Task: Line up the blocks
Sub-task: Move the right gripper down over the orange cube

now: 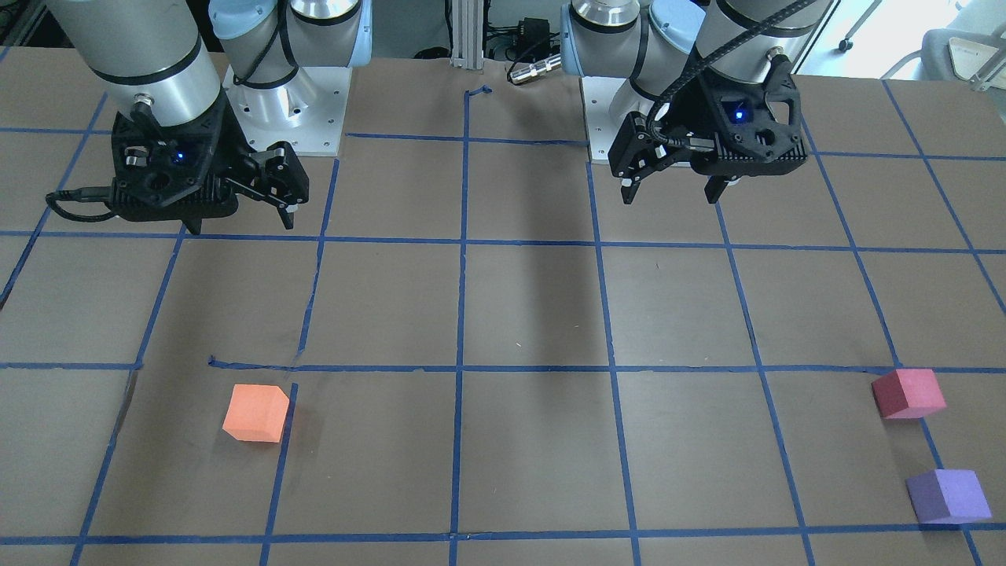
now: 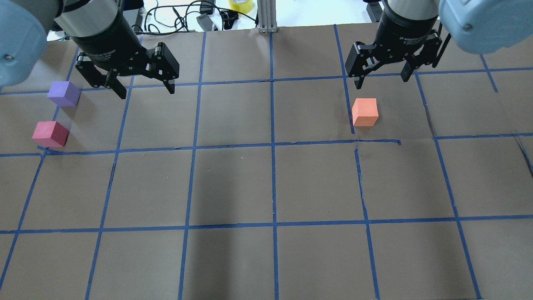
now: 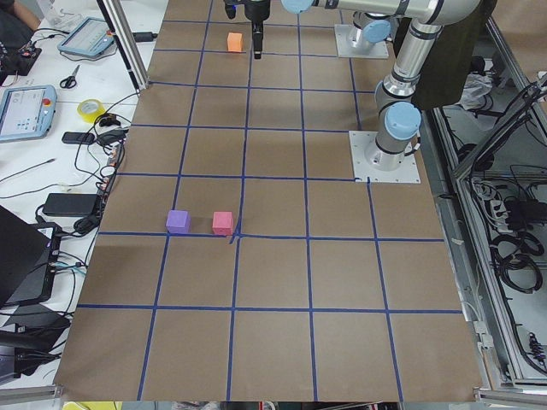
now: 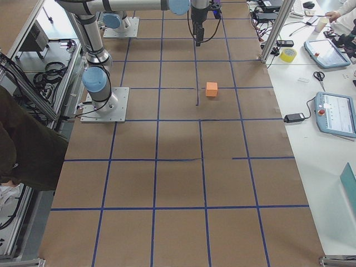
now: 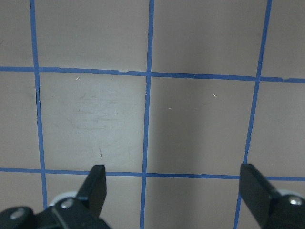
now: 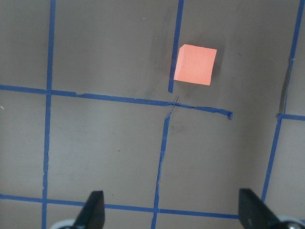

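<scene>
The orange block (image 2: 364, 112) lies on the right half of the table, just in front of my right gripper (image 2: 381, 82), which is open, empty and held above the table. It also shows in the right wrist view (image 6: 194, 64), beyond the open fingertips (image 6: 93, 210). The red-pink block (image 2: 50, 133) and the purple block (image 2: 63, 93) lie close together near the table's left edge, a small gap between them. My left gripper (image 2: 147, 92) is open and empty, to the right of the purple block. The left wrist view shows no block, only fingertips (image 5: 97, 186) over taped paper.
Brown paper with a blue tape grid (image 2: 272, 146) covers the table. The arm bases (image 1: 291, 110) stand at the robot side. A side bench with tablets (image 3: 26, 111), a tape roll (image 3: 90, 108) and cables runs along the far edge.
</scene>
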Available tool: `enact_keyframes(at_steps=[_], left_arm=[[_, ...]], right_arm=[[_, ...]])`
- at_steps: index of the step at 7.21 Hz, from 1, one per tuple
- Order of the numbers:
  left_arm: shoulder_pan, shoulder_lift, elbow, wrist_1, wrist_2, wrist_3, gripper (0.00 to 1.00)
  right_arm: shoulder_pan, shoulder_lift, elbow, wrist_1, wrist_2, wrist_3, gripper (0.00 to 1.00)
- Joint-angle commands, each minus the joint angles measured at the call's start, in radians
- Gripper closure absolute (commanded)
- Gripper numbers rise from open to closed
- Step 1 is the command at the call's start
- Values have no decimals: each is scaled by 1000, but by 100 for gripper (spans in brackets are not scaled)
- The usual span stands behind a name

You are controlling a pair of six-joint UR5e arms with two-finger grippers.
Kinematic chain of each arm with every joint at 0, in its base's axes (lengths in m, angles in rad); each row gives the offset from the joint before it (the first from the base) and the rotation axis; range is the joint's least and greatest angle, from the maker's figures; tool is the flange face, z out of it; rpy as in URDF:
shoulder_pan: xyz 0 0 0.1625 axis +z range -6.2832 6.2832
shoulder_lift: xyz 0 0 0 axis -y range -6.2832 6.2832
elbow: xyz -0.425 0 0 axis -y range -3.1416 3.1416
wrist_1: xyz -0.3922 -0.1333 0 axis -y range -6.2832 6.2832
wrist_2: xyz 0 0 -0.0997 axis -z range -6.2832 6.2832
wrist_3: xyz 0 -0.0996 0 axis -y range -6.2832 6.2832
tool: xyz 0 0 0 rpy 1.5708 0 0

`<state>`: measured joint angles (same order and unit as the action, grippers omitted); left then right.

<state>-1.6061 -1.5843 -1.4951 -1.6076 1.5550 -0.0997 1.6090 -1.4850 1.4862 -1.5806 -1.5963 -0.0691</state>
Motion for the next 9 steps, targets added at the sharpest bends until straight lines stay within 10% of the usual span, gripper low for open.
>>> enact_keyframes(at_steps=[1, 9], left_arm=[[0, 0, -1, 0, 0, -2, 0], [-2, 0, -1, -2, 2, -2, 0]], right_arm=[[-44, 23, 12, -76, -17, -1, 0], [-112, 456, 101, -533, 10, 68, 0]])
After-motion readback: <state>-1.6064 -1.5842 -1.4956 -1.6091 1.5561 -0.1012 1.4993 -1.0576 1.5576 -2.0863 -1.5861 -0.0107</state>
